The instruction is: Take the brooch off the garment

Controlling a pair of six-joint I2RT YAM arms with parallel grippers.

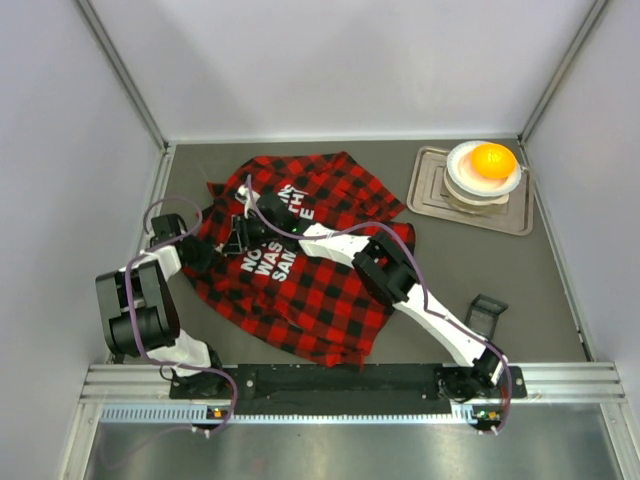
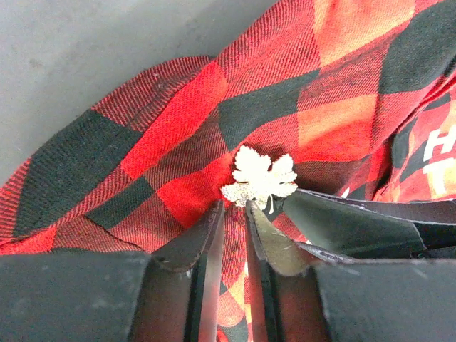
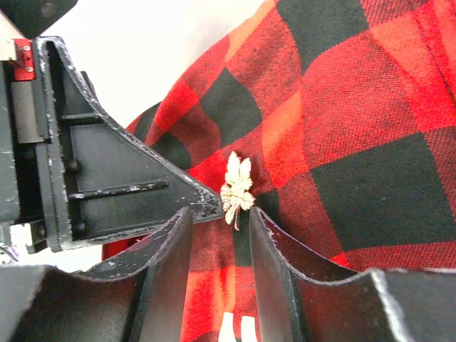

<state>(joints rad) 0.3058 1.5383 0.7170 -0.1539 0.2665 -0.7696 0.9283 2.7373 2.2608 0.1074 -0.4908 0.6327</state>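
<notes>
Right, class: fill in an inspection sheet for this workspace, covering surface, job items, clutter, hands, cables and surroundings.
Surface: grey table, partly covered by cloth.
Job's things: garment lies crumpled centre-left; brooch, pale gold and leaf-shaped, is pinned on it.
Clutter: tray at far right holds a white bowl with an orange ball; small black bracket at near right.
Hands: left hand nearly closed just below the brooch, grip unclear; right hand open, fingertips either side of the brooch's lower end.
Cables: purple cables run along both arms.
Surroundings: white walls; metal rail at the near edge.
</notes>
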